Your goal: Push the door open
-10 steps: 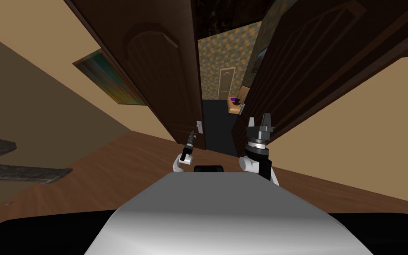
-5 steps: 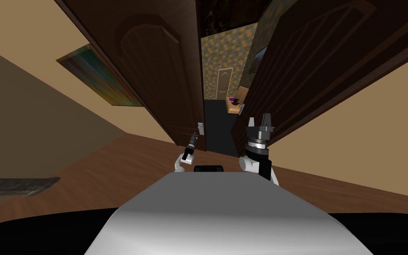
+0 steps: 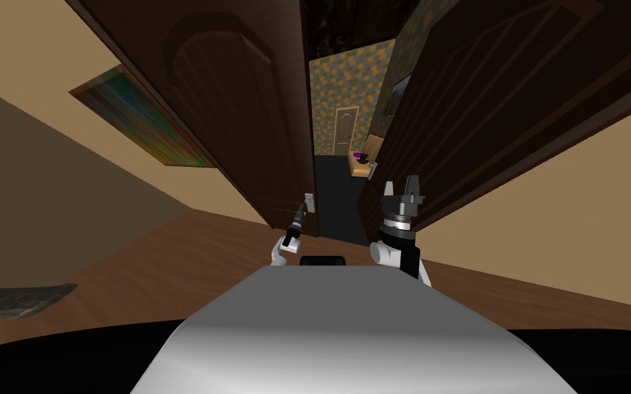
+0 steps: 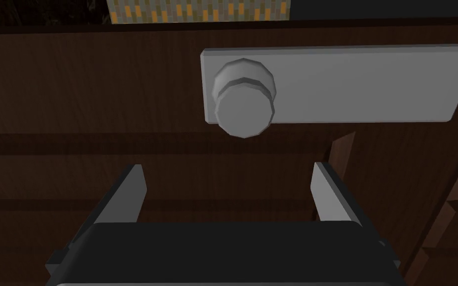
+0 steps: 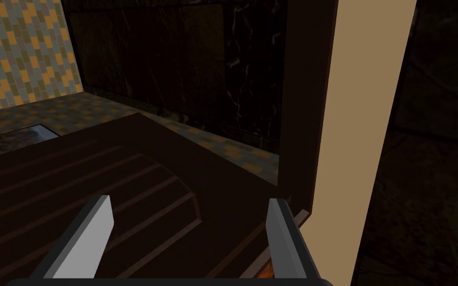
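Note:
A dark brown door leaf (image 3: 239, 116) stands ahead on the left, with a grey knob (image 4: 244, 104) on a grey plate (image 4: 352, 84) near its edge. My left gripper (image 3: 301, 207) is open just short of that knob, with nothing between its fingers (image 4: 133, 191). A second dark leaf (image 3: 485, 102) stands swung open on the right. My right gripper (image 3: 401, 185) is held up in front of it, open and empty. In the right wrist view the right gripper (image 5: 188, 233) points along the dark panelled leaf (image 5: 99, 174) toward its frame.
Between the leaves a narrow gap shows a corridor with a patterned wall (image 3: 348, 82), a pale far door (image 3: 345, 131) and a small tan stand (image 3: 361, 164). A colourful picture (image 3: 139, 120) hangs on the left wall. A dark grey object (image 3: 13, 301) lies on the wooden floor far left.
My view has shifted: the picture and the grey floor object have slid to the left. My left gripper has crept closer to the knob plate. The right gripper has stayed put.

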Controlling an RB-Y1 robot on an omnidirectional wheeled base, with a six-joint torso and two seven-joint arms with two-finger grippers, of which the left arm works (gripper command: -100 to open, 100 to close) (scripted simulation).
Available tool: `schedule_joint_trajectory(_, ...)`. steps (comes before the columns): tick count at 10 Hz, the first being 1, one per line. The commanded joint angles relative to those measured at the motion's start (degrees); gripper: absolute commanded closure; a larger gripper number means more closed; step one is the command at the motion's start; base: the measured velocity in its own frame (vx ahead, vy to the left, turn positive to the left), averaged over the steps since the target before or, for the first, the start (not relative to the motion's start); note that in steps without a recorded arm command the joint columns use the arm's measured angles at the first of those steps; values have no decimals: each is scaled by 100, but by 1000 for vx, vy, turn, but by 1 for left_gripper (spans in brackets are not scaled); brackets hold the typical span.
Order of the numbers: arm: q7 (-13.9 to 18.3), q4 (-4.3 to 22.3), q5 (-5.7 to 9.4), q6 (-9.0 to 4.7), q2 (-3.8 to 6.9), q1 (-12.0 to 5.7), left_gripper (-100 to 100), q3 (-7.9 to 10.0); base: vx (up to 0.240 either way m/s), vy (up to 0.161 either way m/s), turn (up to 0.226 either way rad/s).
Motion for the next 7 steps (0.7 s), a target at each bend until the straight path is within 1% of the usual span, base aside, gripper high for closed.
schedule_joint_trajectory(1, -7, 74, 5, -10, -20, -56, -100, 36, 190, -60, -27)
schedule_joint_trajectory(5, -26, 242, 16, -38, -84, -175, -100, 116, 195, -29, -25)
schedule_joint_trajectory(6, -22, 216, 14, -34, -72, -157, -100, 104, 81, -26, 2)
schedule_joint_trajectory(7, -22, 216, 14, -34, -72, -157, 100, 104, -10, 7, 3)
